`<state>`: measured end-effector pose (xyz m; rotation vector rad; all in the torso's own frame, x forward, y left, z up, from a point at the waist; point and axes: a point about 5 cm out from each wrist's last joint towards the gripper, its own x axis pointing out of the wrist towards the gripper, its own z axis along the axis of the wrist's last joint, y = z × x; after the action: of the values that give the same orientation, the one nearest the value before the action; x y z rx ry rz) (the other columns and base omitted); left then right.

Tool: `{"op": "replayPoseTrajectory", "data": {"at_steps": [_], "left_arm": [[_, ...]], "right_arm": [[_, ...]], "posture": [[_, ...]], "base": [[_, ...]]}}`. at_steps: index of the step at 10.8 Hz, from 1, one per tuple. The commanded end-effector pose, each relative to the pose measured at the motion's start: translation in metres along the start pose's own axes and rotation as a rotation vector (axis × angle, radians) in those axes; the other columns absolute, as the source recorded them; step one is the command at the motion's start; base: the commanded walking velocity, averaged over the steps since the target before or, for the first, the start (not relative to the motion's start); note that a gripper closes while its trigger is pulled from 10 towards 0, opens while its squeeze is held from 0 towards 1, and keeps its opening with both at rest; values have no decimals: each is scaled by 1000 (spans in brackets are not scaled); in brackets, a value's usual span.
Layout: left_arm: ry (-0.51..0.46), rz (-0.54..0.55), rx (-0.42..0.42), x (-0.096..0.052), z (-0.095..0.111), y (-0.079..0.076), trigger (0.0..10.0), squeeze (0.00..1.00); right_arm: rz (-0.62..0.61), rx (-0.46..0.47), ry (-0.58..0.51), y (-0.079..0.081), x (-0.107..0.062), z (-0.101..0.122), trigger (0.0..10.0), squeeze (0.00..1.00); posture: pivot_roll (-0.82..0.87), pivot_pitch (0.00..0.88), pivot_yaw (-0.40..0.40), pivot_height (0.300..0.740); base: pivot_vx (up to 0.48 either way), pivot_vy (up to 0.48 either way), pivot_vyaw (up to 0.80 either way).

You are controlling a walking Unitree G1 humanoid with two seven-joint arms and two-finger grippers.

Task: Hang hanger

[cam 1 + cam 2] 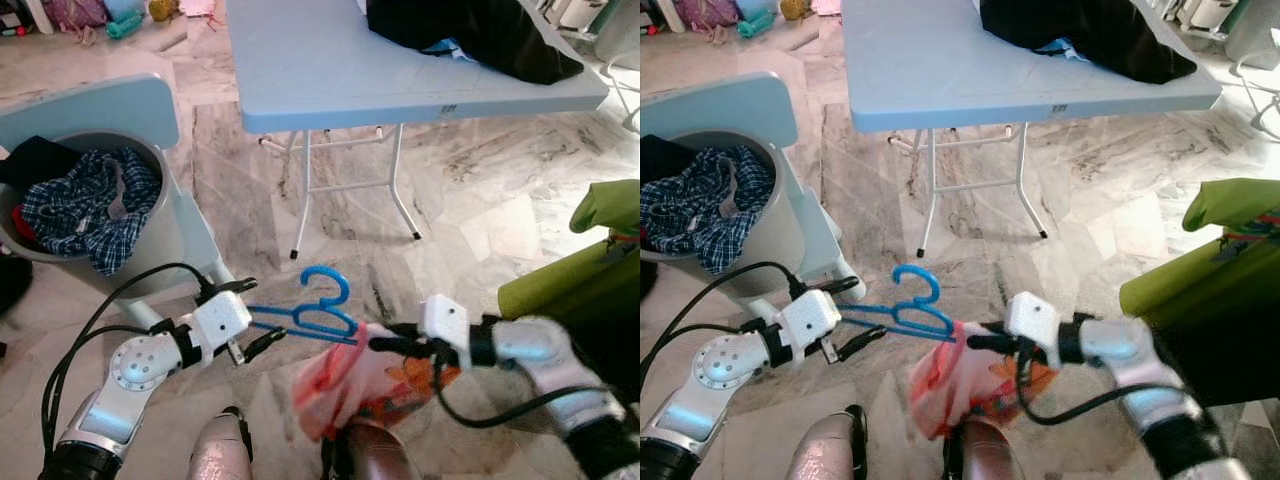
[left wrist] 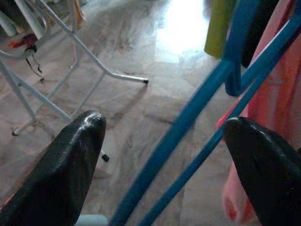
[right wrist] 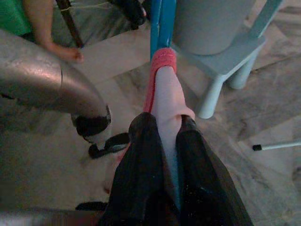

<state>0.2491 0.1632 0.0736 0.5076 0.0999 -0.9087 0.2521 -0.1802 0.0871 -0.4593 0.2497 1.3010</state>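
Both grippers meet at the blue hanger (image 1: 318, 312), which is held low above the marble floor (image 1: 480, 200), in front of the robot's legs. Its hook points up and to the far side, and its bars run from left to right between the two arms.

On the right end, the right gripper (image 1: 385, 343) has its two black fingers (image 3: 141, 165) pressed together on a pink garment (image 1: 350, 385) that hangs from the hanger; the cloth wraps over the blue bar just beyond the fingertips, and a thin strip of blue shows between the fingers. The garment has orange print and droops down toward the floor.

On the left end, the left gripper (image 1: 262, 314) has its fingers (image 2: 66, 174) spread, one on each side of the blue bars. The bars pass through the gap, and I cannot tell if a finger touches them.

Farther away stands a light blue folding table (image 1: 330, 60) with white legs, and a dark garment (image 1: 480, 35) lies on its far right part. At the left, a grey laundry basket (image 1: 165, 225) sits on a pale blue stool (image 1: 130, 105), with a blue checked shirt (image 1: 85, 205) hanging over its rim. At the right edge there is something green (image 1: 570, 280).
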Motion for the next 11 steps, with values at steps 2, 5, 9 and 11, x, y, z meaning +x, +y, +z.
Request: {"op": "replayPoseTrajectory", "data": {"at_steps": [2, 5, 9, 11], "left_arm": [[-21, -75, -35, 2, 2, -3, 0, 0], [-23, -220, -129, -10, 3, -6, 0, 0], [-55, -337, -173, -16, 11, -1, 0, 0], [17, -368, -102, -21, 4, 5, 0, 0]], "right_arm": [[82, -23, -17, 1, -1, 3, 10000, 0], [141, -61, -5, -1, -1, 3, 10000, 0], [168, -59, -14, 1, 3, 1, 10000, 0], [159, -61, -23, 1, 2, 1, 10000, 0]], "posture": [[23, 169, -60, 740], [28, 171, -57, 740], [24, 172, -53, 740], [23, 171, -52, 740]], "base": [[0, 0, 0], [0, 0, 0], [0, 0, 0], [0, 0, 0]]}}
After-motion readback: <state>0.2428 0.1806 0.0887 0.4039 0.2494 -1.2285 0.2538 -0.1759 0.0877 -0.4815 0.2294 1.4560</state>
